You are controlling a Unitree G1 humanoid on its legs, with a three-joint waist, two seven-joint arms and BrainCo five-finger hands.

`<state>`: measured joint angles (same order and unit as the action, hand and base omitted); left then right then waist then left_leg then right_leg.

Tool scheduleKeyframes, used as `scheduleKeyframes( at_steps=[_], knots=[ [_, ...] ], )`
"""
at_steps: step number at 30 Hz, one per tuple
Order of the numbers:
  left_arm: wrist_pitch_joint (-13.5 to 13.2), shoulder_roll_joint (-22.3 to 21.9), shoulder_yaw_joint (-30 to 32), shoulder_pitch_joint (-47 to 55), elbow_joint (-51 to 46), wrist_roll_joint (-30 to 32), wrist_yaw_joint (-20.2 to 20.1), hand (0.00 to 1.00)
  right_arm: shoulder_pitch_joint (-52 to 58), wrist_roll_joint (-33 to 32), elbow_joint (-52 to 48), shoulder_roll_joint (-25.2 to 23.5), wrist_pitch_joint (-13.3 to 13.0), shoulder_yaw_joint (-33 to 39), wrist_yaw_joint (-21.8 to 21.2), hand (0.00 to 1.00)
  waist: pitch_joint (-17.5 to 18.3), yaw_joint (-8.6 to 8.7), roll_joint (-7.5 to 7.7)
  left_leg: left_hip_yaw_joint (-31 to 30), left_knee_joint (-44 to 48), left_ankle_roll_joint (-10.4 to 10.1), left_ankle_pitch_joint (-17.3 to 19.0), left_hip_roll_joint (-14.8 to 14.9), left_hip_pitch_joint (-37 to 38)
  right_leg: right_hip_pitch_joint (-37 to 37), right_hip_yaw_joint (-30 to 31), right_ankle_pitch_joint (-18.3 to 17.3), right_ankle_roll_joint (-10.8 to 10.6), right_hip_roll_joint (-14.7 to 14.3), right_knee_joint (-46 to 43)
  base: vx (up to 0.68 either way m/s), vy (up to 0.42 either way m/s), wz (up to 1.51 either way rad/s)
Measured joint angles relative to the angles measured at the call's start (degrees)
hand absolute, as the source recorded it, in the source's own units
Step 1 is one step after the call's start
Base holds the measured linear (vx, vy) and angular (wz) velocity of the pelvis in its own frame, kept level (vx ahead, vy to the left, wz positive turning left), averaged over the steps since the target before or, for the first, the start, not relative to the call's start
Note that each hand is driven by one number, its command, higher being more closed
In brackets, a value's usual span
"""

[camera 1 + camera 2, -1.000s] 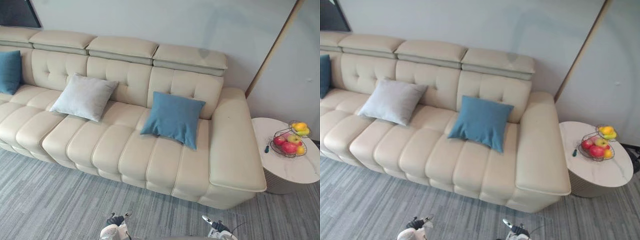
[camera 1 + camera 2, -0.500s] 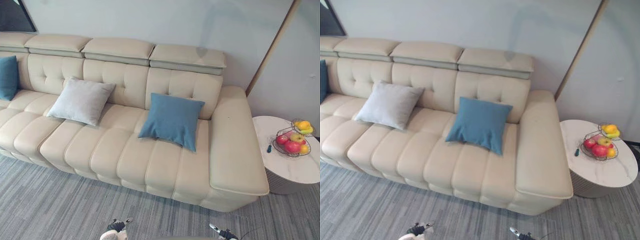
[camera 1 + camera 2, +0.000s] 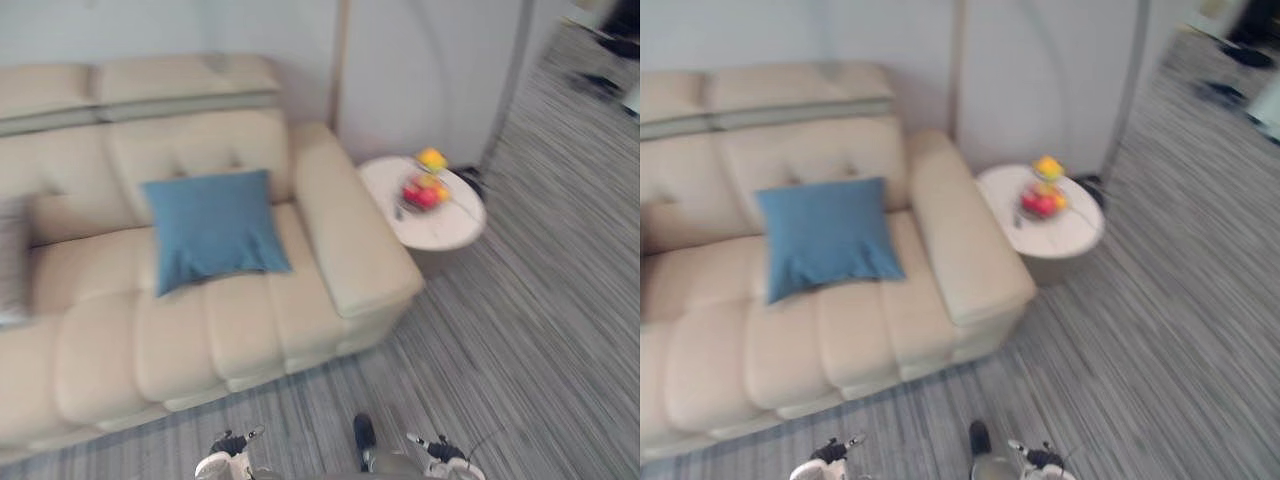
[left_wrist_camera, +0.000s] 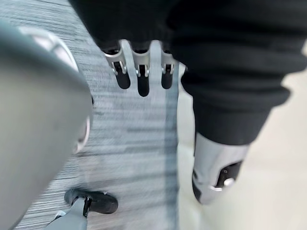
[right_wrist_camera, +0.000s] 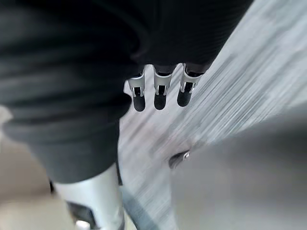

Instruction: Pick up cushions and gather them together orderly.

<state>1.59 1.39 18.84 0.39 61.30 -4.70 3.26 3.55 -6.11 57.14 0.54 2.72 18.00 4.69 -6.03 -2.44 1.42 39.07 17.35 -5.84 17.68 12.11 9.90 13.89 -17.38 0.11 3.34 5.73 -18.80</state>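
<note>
A blue cushion (image 3: 212,228) leans against the backrest of the cream sofa (image 3: 340,235), on the seat nearest the armrest. The edge of a grey cushion (image 3: 10,262) shows further along the seat to the left. My left hand (image 4: 140,67) hangs low over the grey carpet beside the sofa front, fingers straight and holding nothing. My right hand (image 5: 160,88) hangs over the carpet as well, fingers straight and empty. Both hands are far below and in front of the cushions.
A round white side table (image 3: 440,220) stands just past the sofa's armrest, carrying a wire basket of fruit (image 3: 424,190). Striped grey carpet (image 3: 520,330) stretches out in front and to the right. A grey wall runs behind the sofa.
The whole picture has swung to the right, so the camera has turned. The cushions lie as before on the sofa. More open carpet now shows on the right.
</note>
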Motion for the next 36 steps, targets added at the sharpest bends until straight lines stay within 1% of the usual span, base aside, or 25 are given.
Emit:
scheduleKeyframes(
  at_steps=[1,2,3,4,5,7,8,9,10,12,13,15,18,20,22,23,24,25,28,30,32,33,34,35,36],
  knots=[
    [0.09,-0.29,-0.15,-0.30,0.12,-0.01,-0.04,0.00,0.10,0.32,0.03,0.02,-0.10,-0.27,-0.03,0.00,0.26,0.43,0.31,0.07,-0.12,1.25,-0.73,-0.44,0.42,-0.37,0.66,0.78,0.00,-0.56,1.35,0.03,-0.033,-1.23],
    [0.06,-0.54,-0.59,-1.36,0.27,-0.02,-0.09,0.00,-0.47,1.54,0.07,0.04,-0.21,-0.26,-0.07,0.00,0.17,0.33,-0.16,0.17,1.31,4.61,-3.28,-0.38,-0.53,-1.94,2.53,4.96,0.24,-1.64,7.51,0.03,-0.089,-1.04],
    [-0.06,-1.46,-2.08,-2.40,0.15,-0.05,-0.14,0.00,-1.43,1.67,0.04,0.90,0.13,0.08,-0.06,0.00,-0.04,0.41,-1.59,1.18,0.91,3.66,-5.63,0.79,-0.87,-1.84,0.62,3.22,1.67,-1.43,6.92,0.07,-0.100,-0.86],
    [-0.34,-1.88,-2.93,-3.07,0.01,-0.05,-0.15,0.00,-1.65,1.51,-0.09,1.30,0.13,0.55,-0.11,0.00,-0.32,0.72,-1.71,1.79,0.25,3.24,-5.88,0.30,-0.28,-1.29,-2.23,-0.39,1.75,0.02,1.82,0.12,-0.088,-0.64],
    [-0.70,-1.64,-4.98,-3.96,0.14,-0.04,-0.15,0.00,-1.26,1.66,0.65,1.48,0.10,0.90,-0.01,0.00,-0.40,1.13,-0.91,3.16,-1.19,2.40,-6.39,-1.31,0.73,-2.44,-2.46,-3.64,-1.19,0.97,1.69,0.15,-0.084,-0.60],
    [-0.59,-2.20,-4.97,-3.98,0.88,-0.01,-0.27,0.00,-2.50,1.42,2.35,1.41,0.02,1.32,-0.22,0.00,-1.16,1.23,-1.96,3.15,1.53,1.90,-6.59,0.62,0.91,-3.71,-0.72,-3.93,-0.41,-1.41,4.09,0.10,-0.145,-0.67],
    [-0.44,-2.58,-4.64,-3.67,1.51,-0.01,-0.30,0.00,-2.65,1.54,2.29,1.50,0.05,1.30,-0.20,0.00,-1.60,1.92,-2.06,2.39,9.77,1.40,-7.00,3.57,-0.68,-4.79,0.95,-4.02,-0.03,-3.08,4.83,0.08,-0.169,-0.65],
    [-0.29,-2.69,-4.28,-3.37,1.08,-0.05,-0.35,0.00,-2.64,1.51,2.36,1.69,0.05,1.32,-0.29,0.00,-2.18,1.87,-2.28,-0.80,17.43,2.87,-8.20,6.16,-3.32,-5.92,2.61,-4.48,0.67,-4.48,5.09,0.08,-0.186,-0.87],
    [-0.59,-2.43,-4.13,-2.99,0.64,-0.11,-0.85,0.00,-2.64,1.57,2.36,1.31,0.06,1.12,-0.26,0.00,-2.61,1.07,-1.96,-6.72,23.91,5.81,-8.00,7.01,-6.33,-6.25,4.89,-5.28,1.64,-5.32,4.99,0.04,-0.069,-1.06],
    [-0.89,-2.71,-4.06,-2.98,-0.27,-0.81,-1.33,0.00,-2.97,1.51,2.44,1.40,0.07,0.92,-0.20,0.00,-2.87,0.28,-2.22,-19.93,26.58,2.66,-0.93,1.45,-11.99,-6.65,10.06,-6.26,2.34,-7.21,4.99,0.05,-0.032,-1.36],
    [-0.92,-2.86,-4.18,-2.86,-1.10,-1.26,-1.31,0.00,-2.91,1.50,2.50,1.34,0.16,0.89,-0.20,0.00,-3.14,0.07,-1.94,-23.73,24.25,2.73,0.67,-1.77,-13.43,-7.20,12.73,-6.27,2.30,-7.91,5.23,0.06,-0.015,-1.24],
    [-1.25,-3.10,-3.97,-2.37,-2.23,-1.90,-1.34,0.00,-2.55,1.47,2.40,1.43,0.09,0.30,-0.17,0.00,-3.40,-0.70,-1.86,-31.49,16.38,2.42,1.20,-6.97,-15.97,-8.08,18.85,-6.56,1.80,-10.02,5.24,0.05,0.037,-1.64],
    [-1.27,-4.03,0.35,-2.11,-3.35,-2.14,-1.29,0.00,-2.36,1.45,2.24,1.70,0.01,-1.44,-0.21,0.00,-3.28,-0.92,-2.21,-44.09,7.94,3.53,0.26,-10.47,-18.85,-7.90,28.04,-6.51,1.86,-14.84,4.92,0.09,0.117,-2.07],
    [-1.24,-3.69,0.77,-1.60,-3.33,-2.10,-1.26,0.00,-2.32,1.43,2.01,1.71,0.01,-2.31,-0.16,0.00,-2.69,-1.06,-2.67,-45.60,7.60,4.60,-2.02,-10.78,-17.38,-7.88,33.60,-6.40,1.68,-17.43,3.53,0.16,0.137,-2.19],
    [-1.16,-2.67,0.66,-0.69,-3.33,-2.10,-1.28,0.00,-1.12,1.28,0.81,1.24,0.08,-3.37,-0.25,0.00,-1.62,-1.33,-1.29,-38.70,5.27,5.00,-1.72,-9.70,-15.60,-5.47,35.95,-7.67,-1.39,-17.61,-2.42,0.18,0.134,-1.90],
    [-1.19,-1.89,0.70,-0.68,-3.25,-2.19,-1.24,0.00,-0.59,1.18,-0.27,-0.26,-0.08,-3.78,-0.24,0.00,-1.32,-1.31,0.66,-33.90,3.63,4.78,-2.16,-10.34,-13.80,-1.66,35.47,-10.66,-4.81,-16.14,-11.46,0.22,0.134,-1.70],
    [-1.16,-1.60,0.33,-0.84,-3.24,-2.25,-1.25,0.00,-0.91,1.07,-0.29,-0.32,-0.08,-3.68,-0.36,0.00,-1.40,-1.04,1.51,-30.34,2.67,4.91,-2.21,-10.82,-12.07,0.64,34.15,-12.44,-7.37,-14.87,-16.86,0.20,0.116,-1.48],
    [-1.15,-1.63,0.34,-0.87,-3.20,-2.27,-1.22,0.00,-1.15,1.05,-0.31,-0.16,-0.09,-3.66,-0.53,0.00,-1.43,-0.69,1.52,-29.07,2.60,4.97,-2.18,-10.92,-11.47,1.62,32.52,-12.94,-8.04,-14.09,-19.34,0.19,0.079,-1.01],
    [-1.09,-2.02,0.36,-1.43,-2.18,-2.26,-1.03,0.00,-1.28,1.00,-0.20,0.19,-0.51,-3.59,-1.38,0.00,-1.76,-0.74,0.47,-23.42,-1.65,4.99,-2.17,-9.85,-6.11,2.75,19.02,-14.52,-5.54,-7.28,-23.83,0.15,0.034,-0.83],
    [-0.95,-2.19,0.31,-1.27,-2.03,-2.35,-1.01,0.00,-2.20,1.11,-0.10,0.57,-0.63,-3.42,-1.35,0.00,-1.26,-0.99,-0.54,-18.13,-5.48,4.44,-2.48,-7.54,-3.11,2.50,6.54,-15.32,-4.28,-1.50,-18.34,0.22,-0.039,-1.09],
    [-0.74,-2.23,-0.28,-1.39,-1.89,-2.36,-1.02,0.00,-3.16,1.11,-0.13,0.32,-0.63,-2.37,-1.37,0.00,-1.56,-0.89,-1.02,-15.19,-7.22,3.84,-2.83,-6.54,-1.71,2.55,-0.04,-14.98,-4.51,0.95,-14.04,0.20,-0.138,-1.09],
    [-0.76,-1.93,-1.85,-1.88,-0.81,-2.36,-1.03,0.00,-3.56,1.11,-0.03,-0.14,-0.59,0.16,-1.28,0.00,-1.56,-0.85,-1.01,-14.24,-8.35,3.64,-2.94,-6.11,-0.62,2.54,-5.44,-12.39,-4.06,3.10,-8.19,0.25,-0.211,-1.31],
    [-0.76,-1.70,-2.58,-2.05,0.14,-2.32,-1.12,0.00,-3.62,1.12,0.07,-0.39,-0.51,1.60,-1.29,0.00,-1.51,-1.00,-0.72,-14.35,-8.79,3.55,-2.89,-5.91,0.62,1.63,-6.40,-9.62,-0.62,2.91,-6.79,0.35,-0.298,-1.07],
    [-0.63,-1.95,-2.61,-2.29,0.46,-2.32,-1.13,0.00,-3.79,1.12,0.07,-0.55,-0.48,2.23,-1.20,0.00,-1.89,-0.89,-1.35,-14.64,-8.80,3.04,-3.25,-5.48,1.34,1.29,-5.98,-9.65,-0.36,2.08,-6.93,0.33,-0.293,-0.63],
    [-0.51,-2.61,-2.48,-2.63,0.73,-2.10,-1.15,0.00,-3.31,1.13,0.07,-0.14,-0.53,3.63,-1.13,0.00,-2.22,-0.10,-2.11,-15.98,-7.63,0.71,-4.70,-4.78,2.50,-0.04,-5.40,-11.48,0.79,1.21,-7.54,0.33,-0.300,-0.45]
  ],
)
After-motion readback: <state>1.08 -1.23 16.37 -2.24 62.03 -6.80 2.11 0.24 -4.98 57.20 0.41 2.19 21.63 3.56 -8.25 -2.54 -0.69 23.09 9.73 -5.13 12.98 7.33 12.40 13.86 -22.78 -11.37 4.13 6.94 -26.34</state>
